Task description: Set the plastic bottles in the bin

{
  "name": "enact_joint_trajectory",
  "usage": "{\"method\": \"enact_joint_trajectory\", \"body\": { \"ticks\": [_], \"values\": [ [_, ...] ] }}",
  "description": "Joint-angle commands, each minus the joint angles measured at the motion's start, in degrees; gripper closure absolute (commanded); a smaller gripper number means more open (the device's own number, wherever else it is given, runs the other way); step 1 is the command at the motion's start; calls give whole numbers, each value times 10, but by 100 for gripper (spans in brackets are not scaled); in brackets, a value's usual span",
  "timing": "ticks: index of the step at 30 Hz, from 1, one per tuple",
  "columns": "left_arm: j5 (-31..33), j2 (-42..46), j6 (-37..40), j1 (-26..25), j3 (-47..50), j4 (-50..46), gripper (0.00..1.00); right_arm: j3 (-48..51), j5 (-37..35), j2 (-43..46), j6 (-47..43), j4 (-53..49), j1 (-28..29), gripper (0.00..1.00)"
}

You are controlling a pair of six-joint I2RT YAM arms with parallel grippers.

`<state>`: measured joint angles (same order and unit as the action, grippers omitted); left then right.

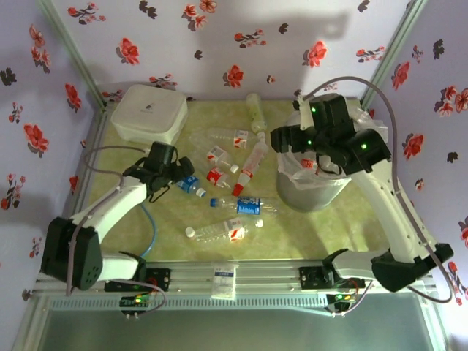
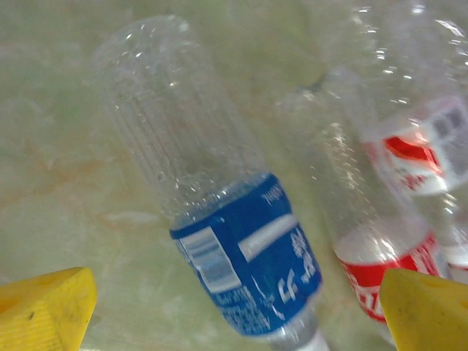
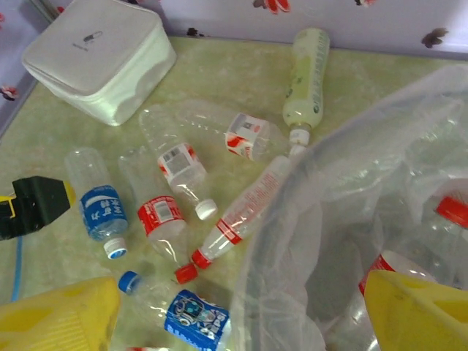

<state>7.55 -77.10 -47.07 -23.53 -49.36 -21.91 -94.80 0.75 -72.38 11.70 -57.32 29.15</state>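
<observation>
Our left gripper (image 2: 234, 314) hangs low over the surface (image 2: 66, 183), its yellow fingertips (image 2: 44, 311) spread wide, one at each lower corner of the wrist view. It has hold of nothing. A blue-labelled bottle (image 2: 245, 270) lies between the fingertips and clear of both, with bare surface along its left side. On its right a red-labelled bottle (image 2: 380, 270) lies close beside it, so there is less room there.

Our right gripper (image 3: 238, 314) hangs over the bin (image 1: 311, 186), jaws wide apart and empty. The clear bag (image 3: 351, 168) lining the bin billows up past the rim just under the fingers. Inside it we make out a red-capped bottle (image 3: 453, 210) and at least one more with a red label.

The bin stands on the right half of the surface, toward the back. The other plastic bottles (image 1: 219, 164) lie loose across the middle, between the two arms. A pale green bottle (image 1: 256, 111) lies along the back edge by the wall, its cap near the bag's edge. A white box (image 1: 148, 113) takes up the back left corner. Nearer us lie a bottle with a dark blue label (image 1: 247, 206) and, nearest the front, a front bottle (image 1: 219, 232).

Open surface is left in front of the bin down to the rail (image 1: 263, 276), and in a strip along the left edge beside the left arm.
</observation>
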Motion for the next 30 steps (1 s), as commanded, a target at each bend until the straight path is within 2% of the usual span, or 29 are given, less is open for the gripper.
{"method": "enact_joint_trajectory", "body": {
  "ticks": [1,5,9,14,20,25,27,30],
  "values": [
    [18,-36,-72,4,22,80,0,16,-36,40,-2,-10,2,13],
    [13,-80,-112,4,46,142,7,38,-48,62,6,-13,2,13],
    [9,-127,-131,4,52,182,21,56,-57,76,16,-9,2,13],
    [3,-132,-112,3,32,172,33,66,-62,87,24,-4,2,13],
    [9,-58,-55,3,11,123,49,60,-47,75,38,4,2,13],
    [2,28,-2,0,-4,80,57,58,21,52,68,46,2,15],
    [-28,62,34,-6,-10,84,57,59,57,42,88,75,2,15],
    [-123,107,99,-31,-21,142,59,63,126,19,132,146,5,15]
  ]
}}
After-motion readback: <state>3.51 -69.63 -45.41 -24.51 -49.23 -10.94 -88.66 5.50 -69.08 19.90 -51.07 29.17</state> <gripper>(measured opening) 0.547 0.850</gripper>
